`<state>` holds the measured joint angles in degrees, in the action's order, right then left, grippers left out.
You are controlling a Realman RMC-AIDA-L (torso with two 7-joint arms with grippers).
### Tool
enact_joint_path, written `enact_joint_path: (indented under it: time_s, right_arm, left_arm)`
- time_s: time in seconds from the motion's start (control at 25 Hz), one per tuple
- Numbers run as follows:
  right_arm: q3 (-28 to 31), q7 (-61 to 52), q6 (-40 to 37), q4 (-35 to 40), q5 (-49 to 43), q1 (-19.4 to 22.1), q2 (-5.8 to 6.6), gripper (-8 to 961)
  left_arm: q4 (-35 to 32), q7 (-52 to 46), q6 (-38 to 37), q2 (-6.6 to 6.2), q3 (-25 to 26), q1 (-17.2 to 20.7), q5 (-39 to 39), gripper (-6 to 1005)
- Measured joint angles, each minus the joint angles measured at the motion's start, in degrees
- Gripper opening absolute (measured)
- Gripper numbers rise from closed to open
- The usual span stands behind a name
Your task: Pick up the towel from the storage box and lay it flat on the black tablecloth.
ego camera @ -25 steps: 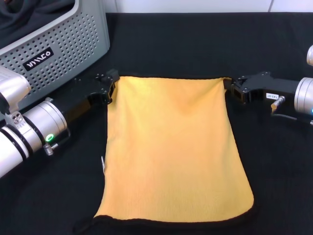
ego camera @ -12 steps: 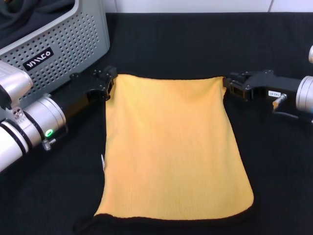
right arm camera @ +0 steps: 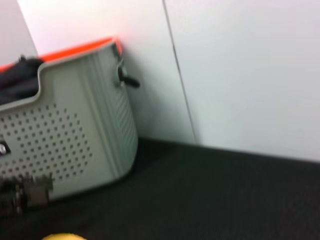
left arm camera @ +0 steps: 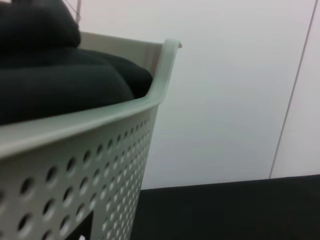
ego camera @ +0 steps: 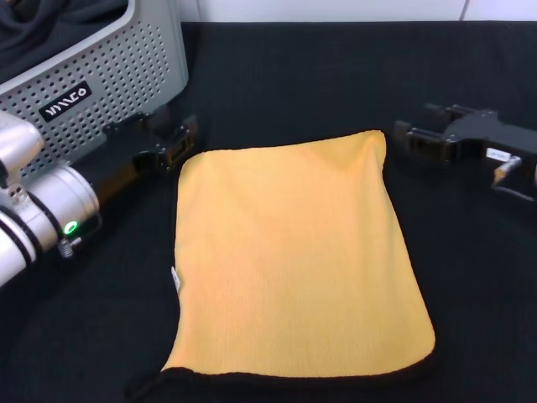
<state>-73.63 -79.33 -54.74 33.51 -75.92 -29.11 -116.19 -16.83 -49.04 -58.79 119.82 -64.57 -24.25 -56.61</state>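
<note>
The towel (ego camera: 294, 260) lies spread flat, yellow-orange face up, on the black tablecloth (ego camera: 336, 75); its dark edging shows along the near edge. A sliver of the towel shows in the right wrist view (right arm camera: 62, 236). My left gripper (ego camera: 183, 143) is open and empty, just beyond the towel's far left corner and in front of the storage box (ego camera: 109, 75). My right gripper (ego camera: 404, 141) is open and empty, a little to the right of the far right corner. Neither gripper touches the towel.
The storage box stands at the far left, also in the left wrist view (left arm camera: 100, 150) and the right wrist view (right arm camera: 75, 135). A dark grey-black cloth (left arm camera: 50, 75) fills it. A white wall (ego camera: 336, 10) runs behind the table.
Both grippers have let go of the towel's far corners and drawn outward, away from it. The far edge has dropped onto the tablecloth.
</note>
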Motion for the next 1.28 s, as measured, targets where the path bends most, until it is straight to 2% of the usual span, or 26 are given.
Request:
enact_joint_path:
  time_s: [0.2, 0.36, 0.56, 0.76, 0.88, 1.04, 1.16, 1.28]
  right_arm:
    - [0.03, 1.39, -6.15, 7.76, 3.58, 6.86, 0.06, 655]
    - [0.23, 5.47, -14.21, 11.77, 4.9, 10.41, 0.41, 771]
    - [0.33, 7.05, -26.53, 14.57, 1.11, 10.58, 1.72, 771]
    - [0.7, 6.19, -37.73, 17.89, -1.57, 10.19, 3.31, 771]
    - [0.85, 4.99, -43.62, 18.89, -1.63, 9.23, 3.94, 771]
    - [2.66, 4.65, -49.87, 19.07, -1.92, 7.37, 3.73, 771]
    - [3.16, 3.91, -53.39, 19.09, -2.35, 5.59, 3.64, 771]
    - [3.15, 3.53, -53.76, 18.8, -3.08, 4.47, 3.61, 771]
  left_arm:
    - [-2.83, -0.48, -4.61, -0.09, -0.43, 3.63, -0.12, 475]
    - [-3.03, -0.8, -15.54, -1.14, -0.53, 6.12, -2.42, 564]
    - [-6.96, -6.03, -29.99, -3.07, -0.55, 8.03, -10.65, 733]
    - [-15.92, -17.34, -41.14, -4.05, -0.56, 8.57, -19.51, 716]
    - [-18.66, -19.23, -47.04, -4.12, -0.55, 8.22, -21.0, 714]
    - [-22.0, -20.72, -52.99, -3.95, -0.55, 7.07, -21.33, 713]
    - [-23.72, -22.01, -54.81, -3.77, -0.55, 6.43, -21.47, 713]
    - [-24.32, -22.65, -55.0, -3.63, -0.55, 6.16, -21.36, 713]
